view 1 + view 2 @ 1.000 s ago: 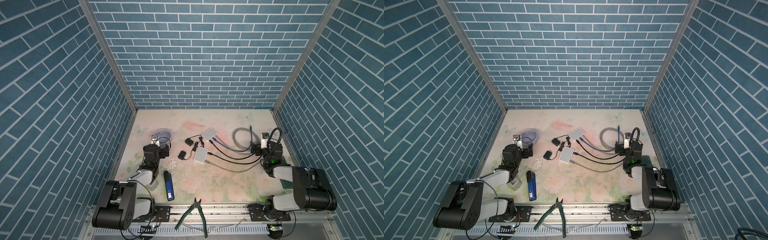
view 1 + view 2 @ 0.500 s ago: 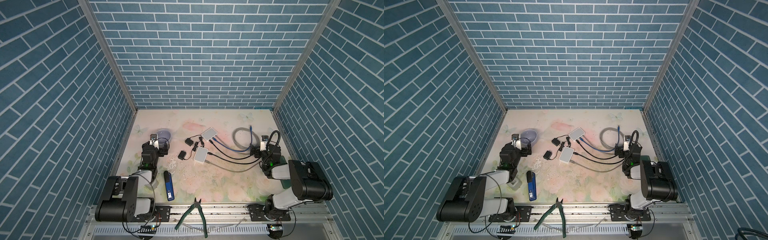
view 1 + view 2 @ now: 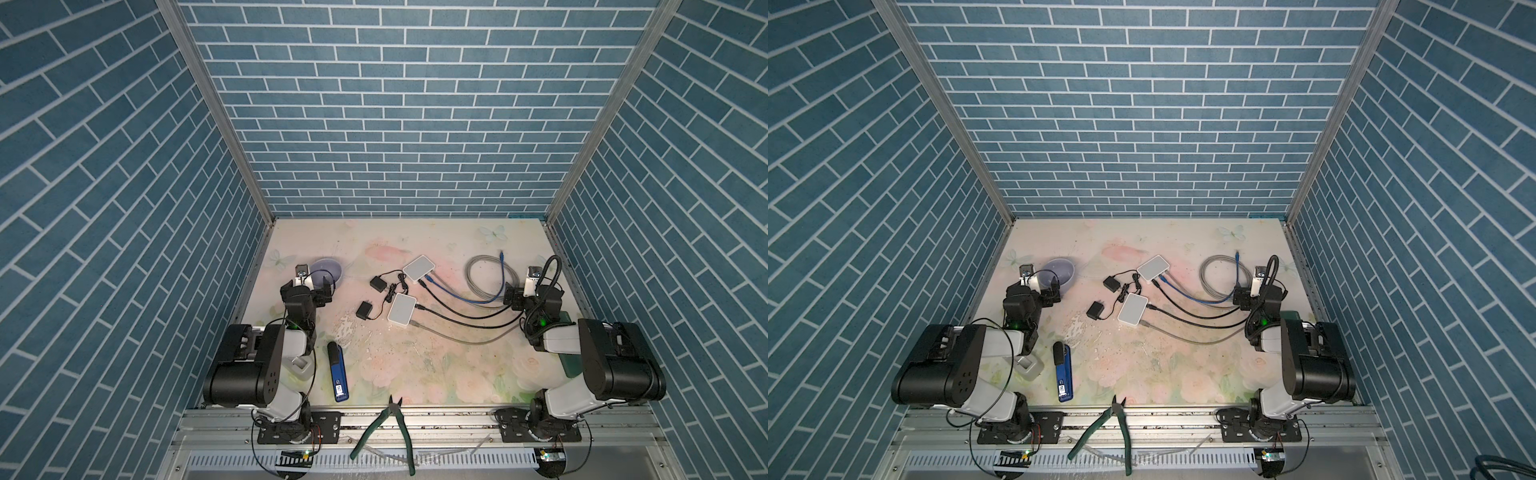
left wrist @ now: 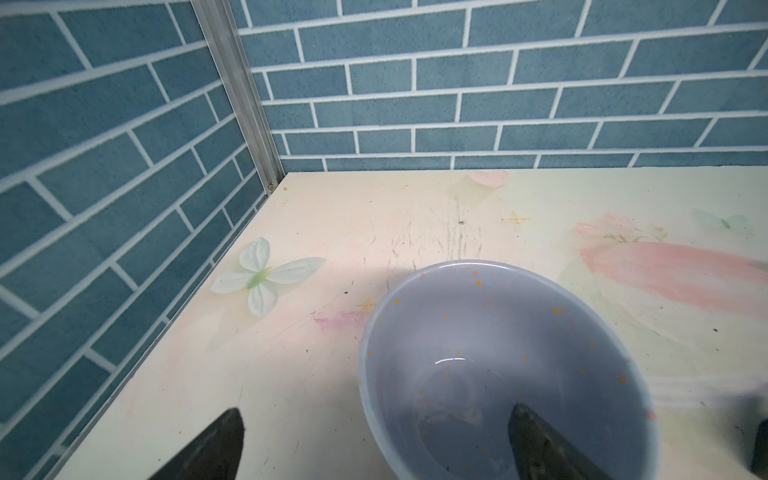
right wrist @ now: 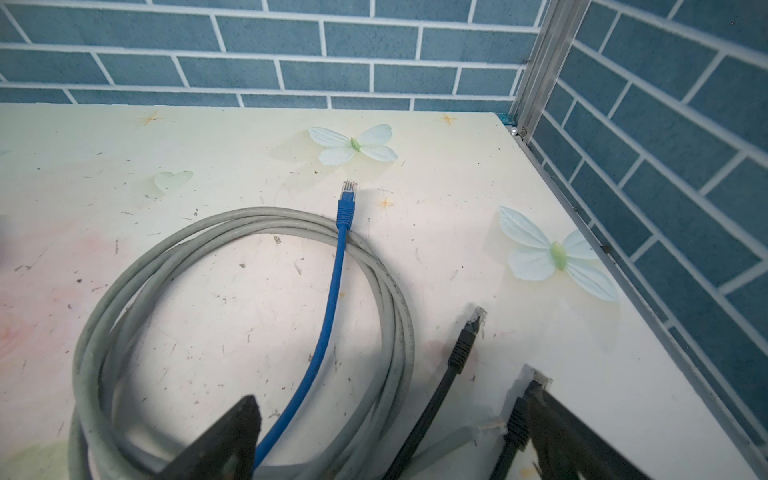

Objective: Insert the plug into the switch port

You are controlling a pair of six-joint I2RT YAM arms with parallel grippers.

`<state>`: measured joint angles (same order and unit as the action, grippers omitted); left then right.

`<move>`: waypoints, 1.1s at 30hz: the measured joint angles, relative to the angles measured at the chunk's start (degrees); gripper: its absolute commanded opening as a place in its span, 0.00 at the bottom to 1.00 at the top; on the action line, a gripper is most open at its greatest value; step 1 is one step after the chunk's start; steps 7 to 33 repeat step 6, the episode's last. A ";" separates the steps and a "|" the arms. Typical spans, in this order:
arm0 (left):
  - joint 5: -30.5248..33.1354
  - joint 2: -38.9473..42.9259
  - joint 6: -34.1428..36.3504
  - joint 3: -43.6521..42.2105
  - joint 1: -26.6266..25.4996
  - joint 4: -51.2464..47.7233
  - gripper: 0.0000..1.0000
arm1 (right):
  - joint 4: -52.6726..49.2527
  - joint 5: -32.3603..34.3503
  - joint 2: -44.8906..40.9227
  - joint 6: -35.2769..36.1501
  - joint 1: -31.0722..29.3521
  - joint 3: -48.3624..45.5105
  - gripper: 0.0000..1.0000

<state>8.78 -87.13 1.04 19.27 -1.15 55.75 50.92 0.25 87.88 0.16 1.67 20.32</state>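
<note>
Left gripper (image 4: pixel 376 415): jaws wide, empty, straddling the lavender bowl's (image 4: pixel 457 324) rim.
Right gripper (image 5: pixel 392 395): jaws wide, empty, over black cables (image 5: pixel 434 395).
Blue Ethernet plug (image 5: pixel 348 189): lying free on tabletop (image 5: pixel 208 145).

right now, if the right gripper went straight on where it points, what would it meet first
Probably the black ethernet cable, lying ahead inside the open right gripper, with the blue cable and grey coil beside it. Height is unclear; it might pass over them toward the back wall.

I get bright, even light from above on the desk (image 3: pixel 436 361), with soft shadows; wrist views bow at their edges and blur up close.
</note>
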 measured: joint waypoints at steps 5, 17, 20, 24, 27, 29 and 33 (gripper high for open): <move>0.50 0.00 -0.11 0.04 0.00 -0.09 1.00 | -1.18 -0.11 0.02 0.00 0.02 0.00 0.99; 0.57 0.00 -0.13 0.04 0.00 -0.11 1.00 | -1.31 -0.09 0.02 0.00 0.04 0.00 0.99; 0.57 0.00 -0.13 0.04 0.00 -0.11 1.00 | -1.31 -0.09 0.02 0.00 0.04 0.00 0.99; 0.57 0.00 -0.13 0.04 0.00 -0.11 1.00 | -1.31 -0.09 0.02 0.00 0.04 0.00 0.99; 0.57 0.00 -0.13 0.04 0.00 -0.11 1.00 | -1.31 -0.09 0.02 0.00 0.04 0.00 0.99; 0.57 0.00 -0.13 0.04 0.00 -0.11 1.00 | -1.31 -0.09 0.02 0.00 0.04 0.00 0.99; 0.57 0.00 -0.13 0.04 0.00 -0.11 1.00 | -1.31 -0.09 0.02 0.00 0.04 0.00 0.99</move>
